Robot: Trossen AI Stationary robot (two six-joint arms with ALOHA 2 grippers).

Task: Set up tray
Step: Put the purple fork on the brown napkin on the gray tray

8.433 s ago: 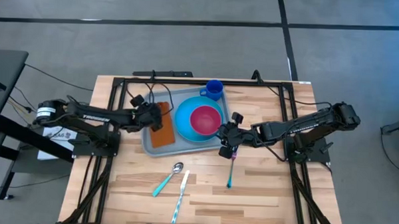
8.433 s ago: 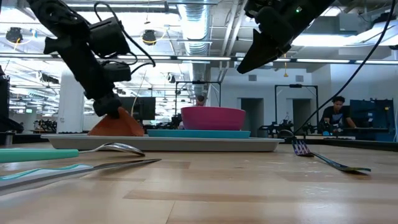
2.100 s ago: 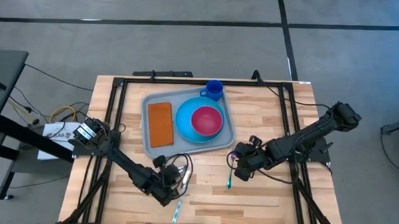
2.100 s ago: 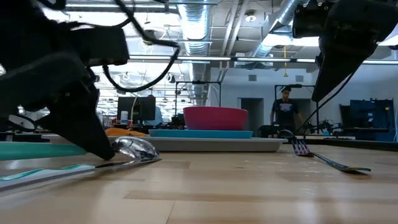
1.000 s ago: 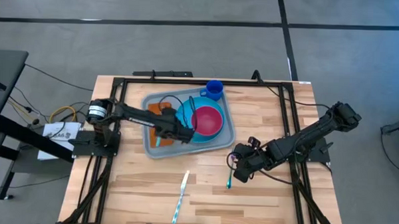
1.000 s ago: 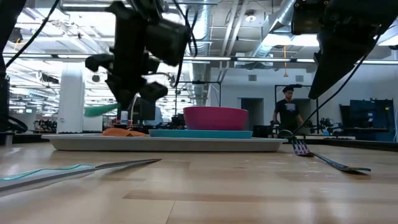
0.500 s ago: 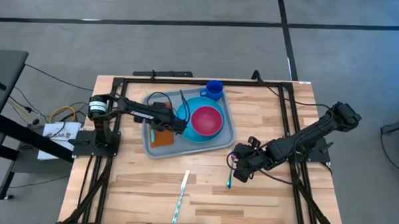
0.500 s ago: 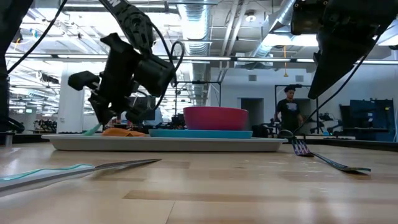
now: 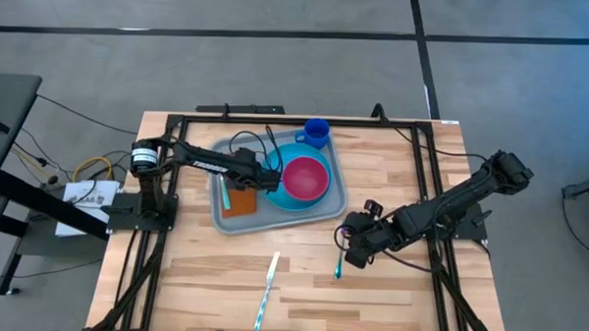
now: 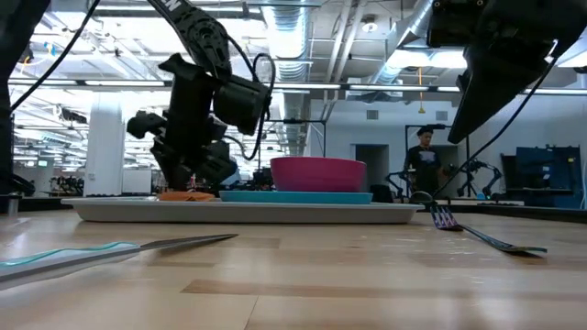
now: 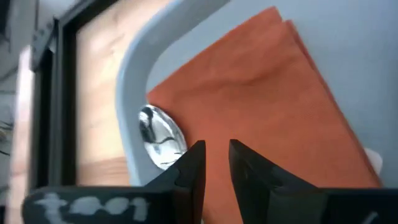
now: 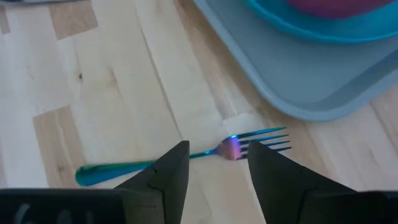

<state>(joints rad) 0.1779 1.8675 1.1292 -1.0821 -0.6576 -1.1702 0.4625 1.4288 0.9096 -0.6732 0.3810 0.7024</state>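
Note:
The light grey-blue tray [image 9: 275, 217] holds a rust-brown napkin [image 9: 242, 204], a bright blue plate [image 9: 274, 189] and a pink bowl [image 9: 305, 178]. A spoon [image 9: 225, 196] with a teal handle lies along the tray's left side. Its bowl [image 11: 159, 140] rests between the napkin's edge [image 11: 267, 106] and the tray's rim. My left gripper [image 9: 240, 183] hovers low over the napkin, open only a narrow gap, with the spoon off to one side of its fingers. My right gripper [image 9: 349, 244] is open above a teal fork [image 12: 186, 156] on the wood.
A blue cup [image 9: 316, 132] stands at the tray's far right corner. A knife [image 9: 268, 287] with a light teal handle lies on the wood near the table's near edge. Black frame rails run along the table's left, right and far sides. A person [image 10: 424, 160] stands in the room beyond.
My left gripper has carried the spoon from the wood near the knife to the tray's left side. The spoon has gone from lying on the wood to lying on the tray beside the napkin. The right arm has moved and come lower.

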